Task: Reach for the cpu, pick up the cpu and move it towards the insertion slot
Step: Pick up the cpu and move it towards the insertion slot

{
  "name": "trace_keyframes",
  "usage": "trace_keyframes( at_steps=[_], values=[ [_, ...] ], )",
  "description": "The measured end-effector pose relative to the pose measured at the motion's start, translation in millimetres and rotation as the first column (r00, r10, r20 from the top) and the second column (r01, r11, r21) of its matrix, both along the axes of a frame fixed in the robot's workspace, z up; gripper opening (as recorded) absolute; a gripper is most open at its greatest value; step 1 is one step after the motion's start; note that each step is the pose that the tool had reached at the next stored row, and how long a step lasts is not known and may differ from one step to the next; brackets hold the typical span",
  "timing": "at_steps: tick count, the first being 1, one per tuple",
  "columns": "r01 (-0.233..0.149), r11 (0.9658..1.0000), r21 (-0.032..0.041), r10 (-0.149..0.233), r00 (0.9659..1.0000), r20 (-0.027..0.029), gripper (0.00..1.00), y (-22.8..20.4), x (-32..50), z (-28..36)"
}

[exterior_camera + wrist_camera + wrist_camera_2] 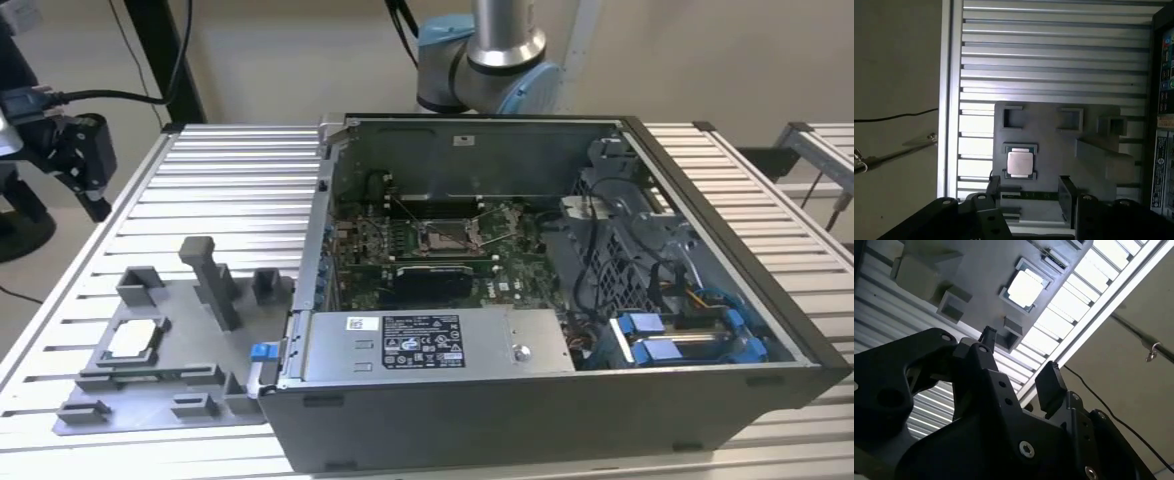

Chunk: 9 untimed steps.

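Note:
The cpu (130, 340) lies flat in a square recess of the grey fixture tray (160, 405) at the exterior view's left, its silvery top face up. Both wrist views show the cpu (1019, 163) (1025, 288) lying beyond the fingertips. My gripper (91, 190) hangs high over the table's edge at the exterior view's far left, well apart from the chip. Its black fingers (994, 192) stand open with nothing between them. The insertion slot (441, 237) sits on the motherboard inside the open computer case, with a shiny frame and thin wire levers.
The open computer case (747, 330) fills the middle of the slatted metal table (227, 170). A tall grey post (214, 280) and low blocks rise from the fixture tray next to the chip. A power supply (427, 345) and blue-clipped drive bays (681, 335) stand inside the case.

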State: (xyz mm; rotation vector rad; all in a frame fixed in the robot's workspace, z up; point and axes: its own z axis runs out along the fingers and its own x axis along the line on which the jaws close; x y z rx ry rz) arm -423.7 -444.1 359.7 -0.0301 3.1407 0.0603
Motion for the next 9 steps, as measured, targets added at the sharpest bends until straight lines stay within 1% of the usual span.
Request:
trace_keyframes(
  at_steps=[9],
  values=[
    [0.000,1.0000,0.0000,0.000,1.0000,-0.0005,1.00,0.0,0.1,-0.4]
  ],
)
